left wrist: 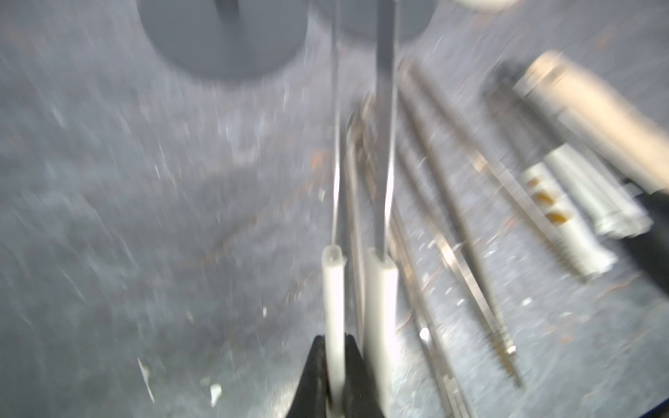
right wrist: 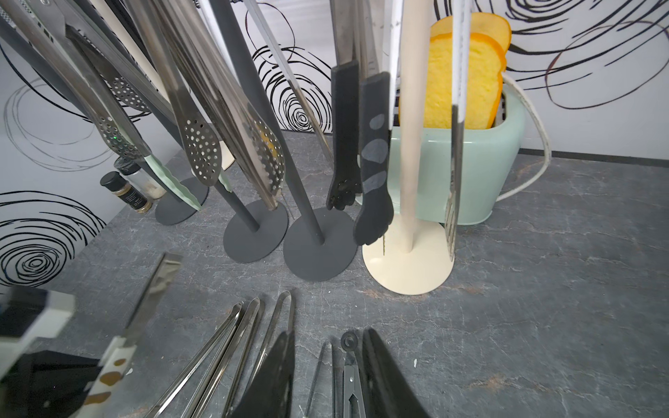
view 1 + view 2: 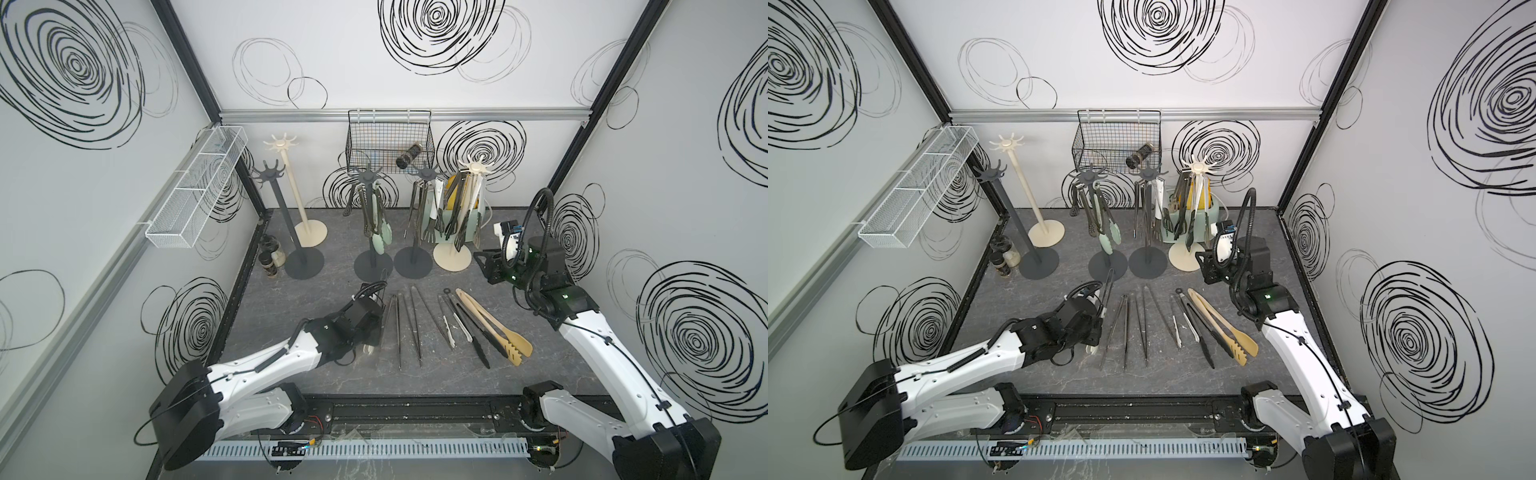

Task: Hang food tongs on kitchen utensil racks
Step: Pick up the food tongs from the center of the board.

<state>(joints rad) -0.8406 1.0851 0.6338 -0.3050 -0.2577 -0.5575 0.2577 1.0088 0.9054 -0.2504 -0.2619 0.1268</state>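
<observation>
Left gripper [image 1: 333, 342] pinches seemingly one white-sleeved arm of the tongs [image 1: 380, 296]; they could swivel loose when lifted; right gripper [image 2: 329, 334] gapes empty.

5 upright racks [image 3: 286, 220], 3 with hanging tongs [image 3: 378, 232]; loose tongs [image 3: 490, 322] flat side by side in front.

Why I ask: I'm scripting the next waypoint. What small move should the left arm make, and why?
Probably a short straight lift. The left gripper is shut on one arm of the white-handled tongs, low over the table with loose steel tongs right beside; rising first should clear those before heading to a dark grey rack.
</observation>
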